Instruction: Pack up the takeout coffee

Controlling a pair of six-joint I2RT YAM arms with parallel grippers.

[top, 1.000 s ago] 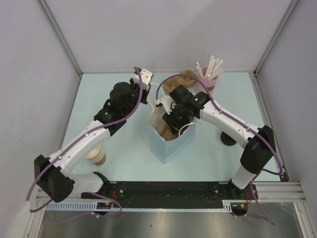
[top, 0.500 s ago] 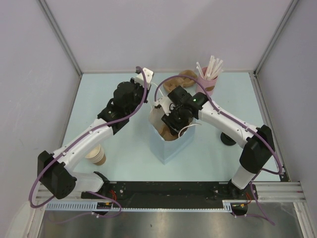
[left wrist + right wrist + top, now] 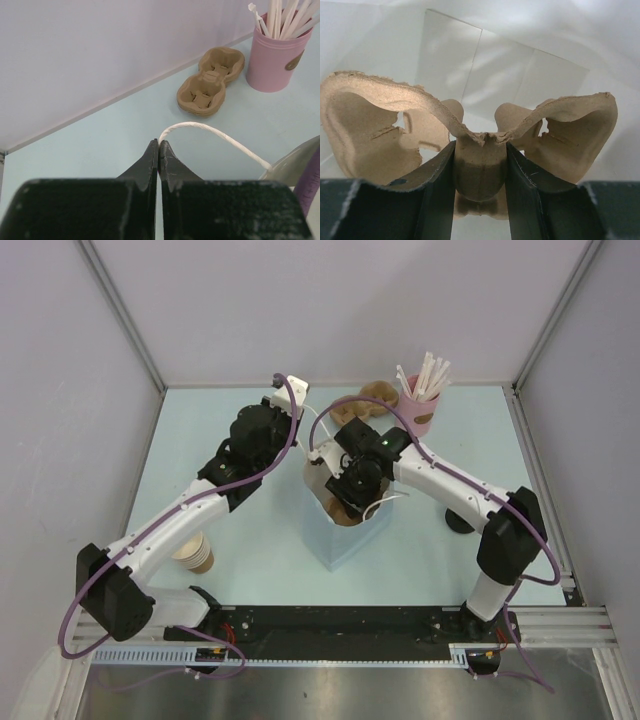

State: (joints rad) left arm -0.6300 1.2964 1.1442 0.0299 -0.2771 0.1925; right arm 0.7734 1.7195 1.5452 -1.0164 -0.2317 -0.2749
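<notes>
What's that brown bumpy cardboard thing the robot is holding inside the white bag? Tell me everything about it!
It is a cup carrier made of rough brown moulded cardboard with ragged edges. It has two round hollows for cups, one on each side, each with slits and small holes, and no cup sits in them. The right gripper pinches the raised middle, and the sides flare like wings. It hangs inside the white paper bag. Whether it touches the bottom cannot be seen.

Overhead camera looks down on the white bag (image 3: 345,535). Right wrist camera peers closely inside it; left wrist camera looks past its handle (image 3: 215,131).
</notes>
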